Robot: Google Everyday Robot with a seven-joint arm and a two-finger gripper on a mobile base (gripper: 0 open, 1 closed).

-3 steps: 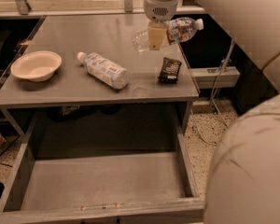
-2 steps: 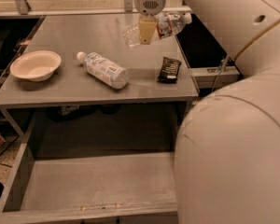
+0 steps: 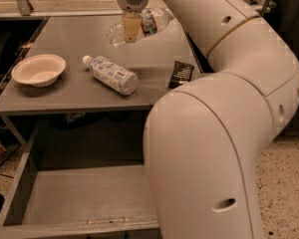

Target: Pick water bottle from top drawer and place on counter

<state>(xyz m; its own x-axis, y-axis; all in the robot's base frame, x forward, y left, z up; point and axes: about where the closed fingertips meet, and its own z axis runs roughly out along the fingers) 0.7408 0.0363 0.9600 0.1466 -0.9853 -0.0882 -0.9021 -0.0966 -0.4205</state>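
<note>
You have the hand (image 3: pixel 130 34) at the far end of the desk (image 3: pixel 74 39), coming down from the top edge of the view, and its fingers are closed on the water bottle (image 3: pixel 153 21). The bottle lies crosswise in the grip, its clear body sticking out on both sides of the fingers, with the red-and-white band showing on the side toward the arm. The bottle's underside is well above the desk. Nearer to you on the desk, a second bottle with a large white-and-blue label (image 3: pixel 112 74) lies on its side, cap pointing toward the pale bowl (image 3: pixel 39 68), which stands upright near the desk's other edge. A dark packet (image 3: pixel 181 73) lies flat just beside the arm, well apart from the bowl. Below the desk's near edge the top drawer (image 3: pixel 84 195) is pulled out, its plain grey floor in view. The robot's arm (image 3: pixel 224 133) fills much of the picture on that side and hides one end of the drawer.
</note>
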